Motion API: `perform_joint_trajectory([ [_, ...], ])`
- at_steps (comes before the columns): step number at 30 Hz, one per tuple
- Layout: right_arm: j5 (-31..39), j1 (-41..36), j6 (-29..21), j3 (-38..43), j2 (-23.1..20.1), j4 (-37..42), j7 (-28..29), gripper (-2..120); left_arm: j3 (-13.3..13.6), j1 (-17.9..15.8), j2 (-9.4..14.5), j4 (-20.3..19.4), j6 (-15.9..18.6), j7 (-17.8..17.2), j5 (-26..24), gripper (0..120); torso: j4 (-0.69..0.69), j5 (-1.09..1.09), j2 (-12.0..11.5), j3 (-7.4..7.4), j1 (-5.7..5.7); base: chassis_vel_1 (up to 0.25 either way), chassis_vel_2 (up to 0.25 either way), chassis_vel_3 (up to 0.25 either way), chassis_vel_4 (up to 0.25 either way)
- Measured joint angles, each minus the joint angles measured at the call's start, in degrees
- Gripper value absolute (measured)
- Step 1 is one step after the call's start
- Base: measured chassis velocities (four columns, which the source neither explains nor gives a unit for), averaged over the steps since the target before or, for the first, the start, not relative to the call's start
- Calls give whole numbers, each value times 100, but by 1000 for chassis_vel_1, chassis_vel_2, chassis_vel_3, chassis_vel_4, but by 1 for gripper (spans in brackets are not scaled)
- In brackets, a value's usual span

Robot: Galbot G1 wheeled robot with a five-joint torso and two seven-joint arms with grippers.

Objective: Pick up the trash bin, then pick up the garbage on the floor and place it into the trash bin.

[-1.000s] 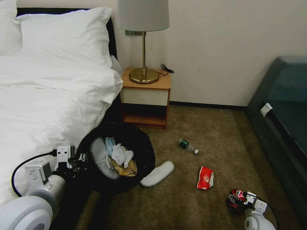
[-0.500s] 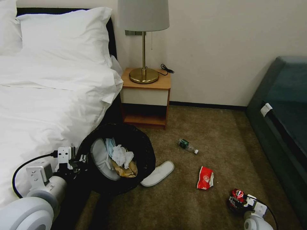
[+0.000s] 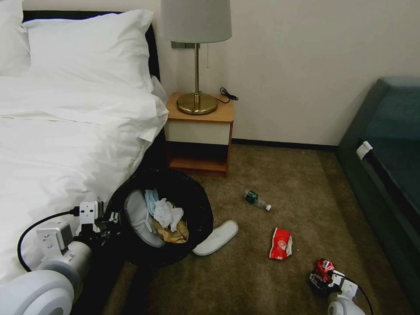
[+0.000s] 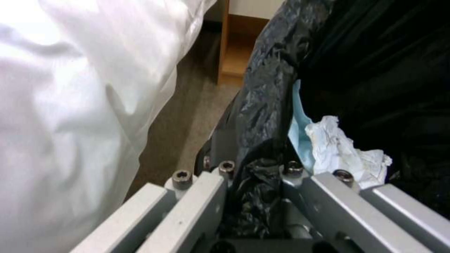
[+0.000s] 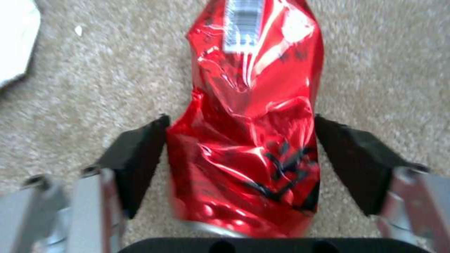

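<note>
Straddling crinkled glossy red can [image 5: 251, 133], right hand [image 5: 241, 165] open, left hand [image 4: 255, 196] pinching crinkly black trash bin [image 3: 192, 205] liner

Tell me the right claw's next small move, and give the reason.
Probably close the right claw on the crushed red can: its pads flank the can on the carpet, apparently not yet squeezing. The left claw holds the trash bin tilted open.
</note>
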Motion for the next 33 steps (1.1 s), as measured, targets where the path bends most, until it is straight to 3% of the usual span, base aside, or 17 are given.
perform_joint_trajectory([
  [2, -2, -17, 0, -1, 2, 44, 2, 76, -1, 1, 1, 0, 0, 0, 0, 2, 0, 0, 0, 0, 0, 0, 0, 0, 0],
  [4, -10, -48, 0, -8, 5, 149, 2, 64, -5, 6, 2, 0, 0, 0, 2, 2, 0, 0, 0, 0, 0, 0, 0, 0, 0],
  [16, 8, 16, -24, -71, 33, 198, 13, 40, -23, 7, -1, 0, 0, 0, 5, 2, 0, 0, 0, 0, 0, 0, 0, 0, 0],
  [22, 11, -72, -24, -9, 26, 554, 19, 39, -30, 13, 2, 0, 0, -1, 5, 2, 0, 3, 0, 0, 0, 0, 0, 0, 0],
  [28, 18, -402, -28, 226, -266, 1880, -65, 39, -17, 14, 3, 0, 0, -2, 10, 2, -1, 2, 0, 0, 0, 0, 0, 0, 0],
  [29, 69, -473, -92, 286, -444, 2416, -156, 39, -7, 11, 3, 0, 0, -2, 14, 2, -1, -1, 0, 0, 0, 0, 0, 0, 0],
  [32, 139, -517, -199, 314, -643, 2911, -252, 39, 6, 8, 7, 0, 0, -1, 20, 2, -1, 0, 0, 0, 0, 0, 0, 0, 0],
  [33, 255, -534, -308, 307, -914, 3394, -345, 39, 24, 0, 12, 0, 0, -1, 28, 2, 0, 2, 0, 0, 0, 0, 0, 0, 0],
])
